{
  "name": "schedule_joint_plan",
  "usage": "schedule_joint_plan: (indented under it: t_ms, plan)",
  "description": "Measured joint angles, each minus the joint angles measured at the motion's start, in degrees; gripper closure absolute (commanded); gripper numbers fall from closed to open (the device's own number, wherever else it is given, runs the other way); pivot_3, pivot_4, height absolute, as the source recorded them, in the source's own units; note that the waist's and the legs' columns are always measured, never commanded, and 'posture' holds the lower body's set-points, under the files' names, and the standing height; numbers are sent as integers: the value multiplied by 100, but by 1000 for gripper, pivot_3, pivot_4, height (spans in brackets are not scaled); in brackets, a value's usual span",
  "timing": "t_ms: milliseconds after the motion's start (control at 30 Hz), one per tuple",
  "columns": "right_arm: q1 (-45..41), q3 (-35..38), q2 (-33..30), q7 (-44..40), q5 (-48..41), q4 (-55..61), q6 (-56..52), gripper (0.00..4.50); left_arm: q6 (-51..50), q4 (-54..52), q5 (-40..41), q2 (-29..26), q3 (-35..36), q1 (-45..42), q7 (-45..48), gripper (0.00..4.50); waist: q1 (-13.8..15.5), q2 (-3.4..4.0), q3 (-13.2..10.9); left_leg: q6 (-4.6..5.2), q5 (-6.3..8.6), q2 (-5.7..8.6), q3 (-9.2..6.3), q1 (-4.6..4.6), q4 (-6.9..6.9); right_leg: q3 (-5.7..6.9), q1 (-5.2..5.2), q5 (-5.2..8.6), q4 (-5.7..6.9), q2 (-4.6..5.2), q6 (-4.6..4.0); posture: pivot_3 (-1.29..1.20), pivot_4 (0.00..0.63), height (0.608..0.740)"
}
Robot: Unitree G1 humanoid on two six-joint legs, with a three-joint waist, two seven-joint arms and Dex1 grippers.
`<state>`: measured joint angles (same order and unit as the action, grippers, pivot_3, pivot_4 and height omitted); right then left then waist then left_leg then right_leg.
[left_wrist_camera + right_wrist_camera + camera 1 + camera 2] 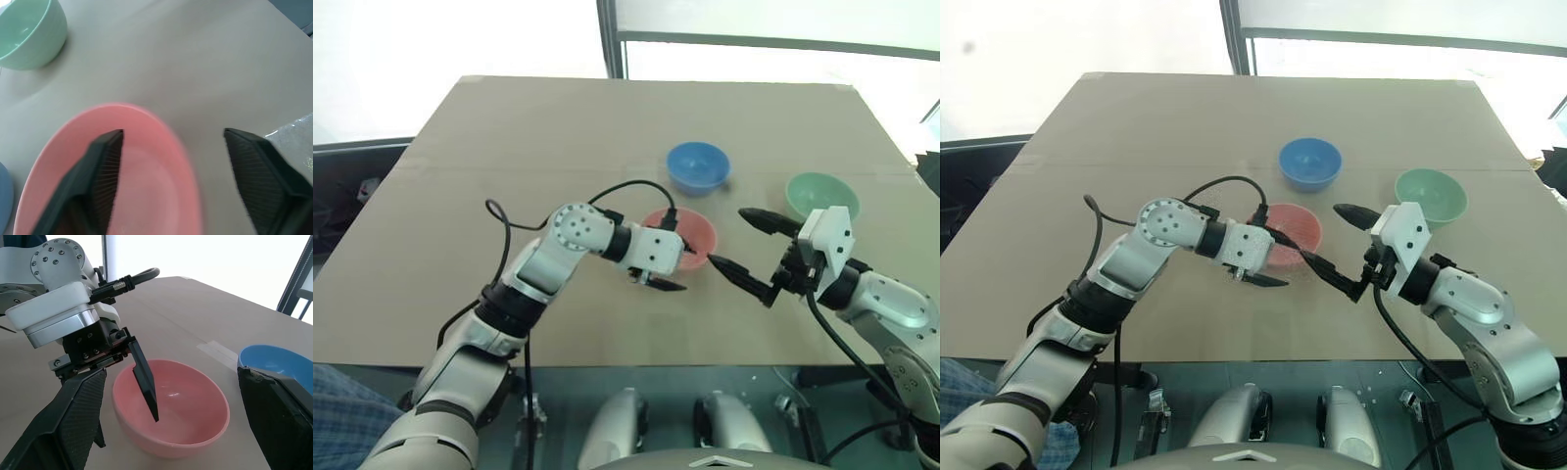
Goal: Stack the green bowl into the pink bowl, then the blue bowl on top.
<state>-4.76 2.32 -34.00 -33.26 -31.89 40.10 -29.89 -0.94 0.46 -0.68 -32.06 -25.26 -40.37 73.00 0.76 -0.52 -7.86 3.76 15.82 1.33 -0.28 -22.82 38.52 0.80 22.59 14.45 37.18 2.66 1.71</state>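
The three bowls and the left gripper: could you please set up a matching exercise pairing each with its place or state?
Things:
1. green bowl
2. pink bowl
3. blue bowl
4. left gripper

Descriptions:
A. farthest back on the table, empty
B. open, one finger inside a bowl and one outside its rim
C. farthest to the robot's right, standing alone
D. between the two grippers, nothing stacked in it

Pairs: 1-C, 2-D, 3-A, 4-B

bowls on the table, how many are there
3. The blue bowl sits farthest back, the green bowl to the right nearer the edge, and the pink bowl in front, between both arms. None are stacked.
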Motion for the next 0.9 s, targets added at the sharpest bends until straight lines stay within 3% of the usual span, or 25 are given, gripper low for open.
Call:
schedule_joint_plan:
  t_ms: [200,300,533,667,900]
  plan:
    - [35,-37,14,14,13,31,1,0,-823,-98,734,211,544,66,-147,63,0,-1,-1,2,1,0,0,0,12,0,0,1,11,0,2,0,150,740]
    - [85,-35,-47,17,85,27,-18,0,-2314,-593,2146,495,1577,468,-598,63,-19,-1,-1,1,1,-5,-2,0,17,0,0,2,15,0,3,0,150,740]
    - [89,55,-651,168,615,-577,-427,0,-4311,-1516,3974,-336,3156,1841,-963,63,-90,-2,-2,-14,-8,-7,0,11,20,-4,-3,2,28,2,1,0,150,740]
    - [-381,57,-894,245,1047,-1275,-501,0,-4449,-1757,4368,-572,3767,2156,-1079,63,-47,-1,-3,-23,-13,-6,1,16,24,-4,-4,2,28,6,0,0,150,740]
    - [-1538,-150,-1064,332,1844,-2864,-553,0,-3652,-1832,4119,-1200,4231,2897,-940,63,11,-1,-3,-31,-16,-4,2,13,-4,-5,0,3,8,12,-6,0,150,740]
